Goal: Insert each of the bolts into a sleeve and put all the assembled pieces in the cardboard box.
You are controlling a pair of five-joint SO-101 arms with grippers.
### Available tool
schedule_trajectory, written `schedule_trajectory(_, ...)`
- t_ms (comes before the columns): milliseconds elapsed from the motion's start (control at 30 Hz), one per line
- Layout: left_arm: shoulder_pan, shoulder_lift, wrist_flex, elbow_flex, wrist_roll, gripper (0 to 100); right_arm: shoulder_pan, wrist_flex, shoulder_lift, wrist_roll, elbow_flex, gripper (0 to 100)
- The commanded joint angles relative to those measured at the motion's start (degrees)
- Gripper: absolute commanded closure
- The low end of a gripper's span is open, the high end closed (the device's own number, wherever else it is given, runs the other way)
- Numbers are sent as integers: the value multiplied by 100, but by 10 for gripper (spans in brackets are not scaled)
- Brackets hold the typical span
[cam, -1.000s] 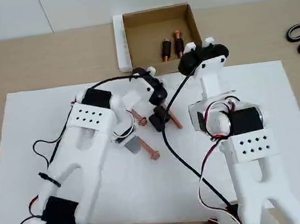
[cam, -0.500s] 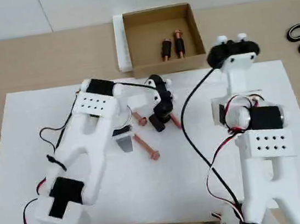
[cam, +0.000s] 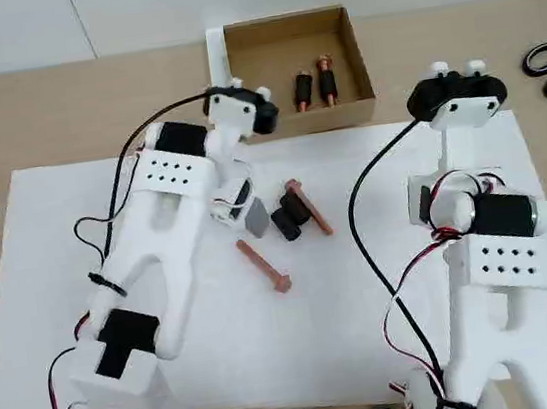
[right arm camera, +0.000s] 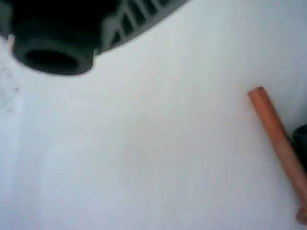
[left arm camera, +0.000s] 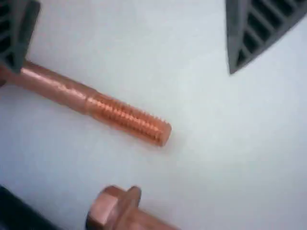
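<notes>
Left claw (cam: 241, 214) spread wide above the loose bolt (cam: 265, 266), gripping nothing.
Cardboard box (cam: 280, 20) sits far, two assembled pieces (cam: 304, 89) inside. The bolt lies on the white sheet (cam: 303, 352), just left of the sleeves (cam: 290, 216) — stiff, light, smooth metal, likely to roll, so pinch across the plain shank.

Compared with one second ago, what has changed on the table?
The right arm swung away from the cardboard box, out to the right. The left end effector drew back off the black sleeves, open, holding nothing. The loose bolt and both assembled pieces in the box stayed put.
</notes>
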Motion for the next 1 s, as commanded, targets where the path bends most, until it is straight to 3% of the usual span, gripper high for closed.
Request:
schedule_trajectory(0, 141, -97, 132, 57, 624, 739, 22, -154, -163, 53, -70, 995)
schedule_trajectory(133, 536, -53, 193, 66, 2514, 739, 48, -154, -163, 53, -70, 995)
schedule_trajectory(233, 809, -35, 308, 101, 3112, 739, 48, -154, -163, 53, -70, 994)
schedule_trajectory(800, 967, 1284, 457, 435, 3912, 744, 48, -224, -163, 62, -70, 994)
schedule_trajectory(967, 993, 1284, 457, 426, 3886, 885, 48, -224, -163, 62, -70, 994)
